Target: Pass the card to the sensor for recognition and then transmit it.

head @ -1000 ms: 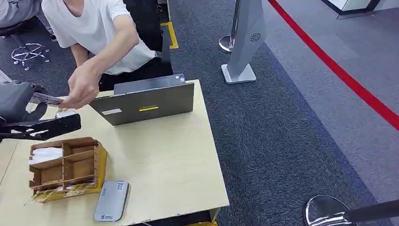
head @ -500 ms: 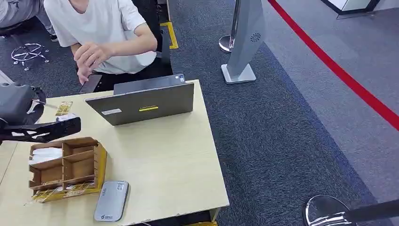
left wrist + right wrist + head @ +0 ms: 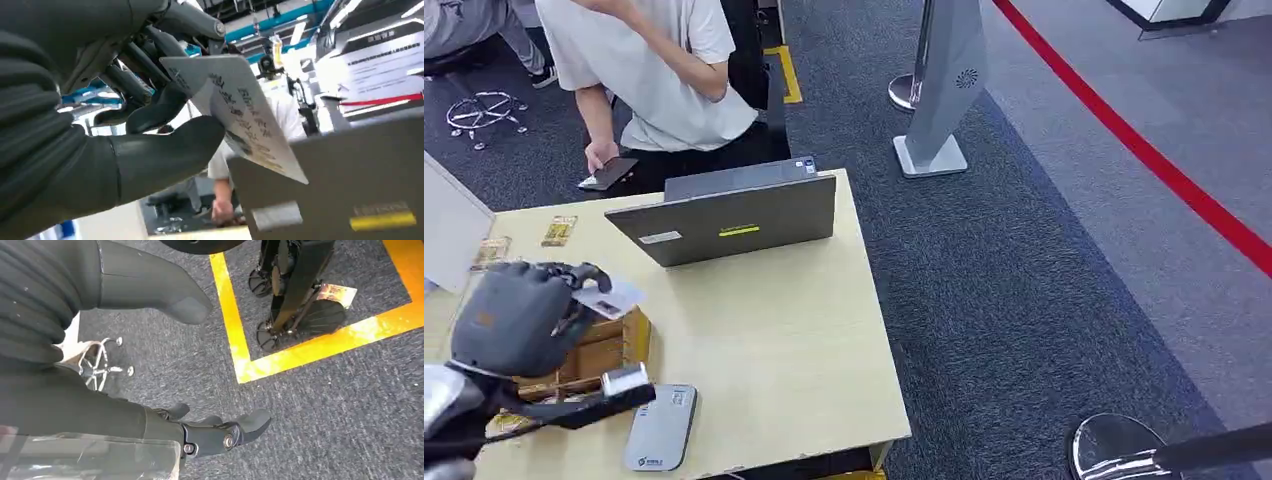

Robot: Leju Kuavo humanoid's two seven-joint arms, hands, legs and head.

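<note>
Head view: left hand (image 3: pixel 519 315) (fingers (image 3: pixel 584 275) curled) half-covers the card (image 3: pixel 614 297).

The left hand (image 3: pixel 519 315) wears a grey ribbed cover with a thick, smooth grey thumb and darker fingers (image 3: pixel 160 107); a black bar runs along its wrist; the right hand (image 3: pixel 165 432) matches, a bright screw in one dark finger.

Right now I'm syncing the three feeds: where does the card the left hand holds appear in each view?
Head view: the white card pokes out of the left hand, above the wooden organizer.
Left wrist view: the card fills the middle, pinched by the thumb.
Right wrist view: not in it.
Shared landmark: the grey laptop, also at.
</note>
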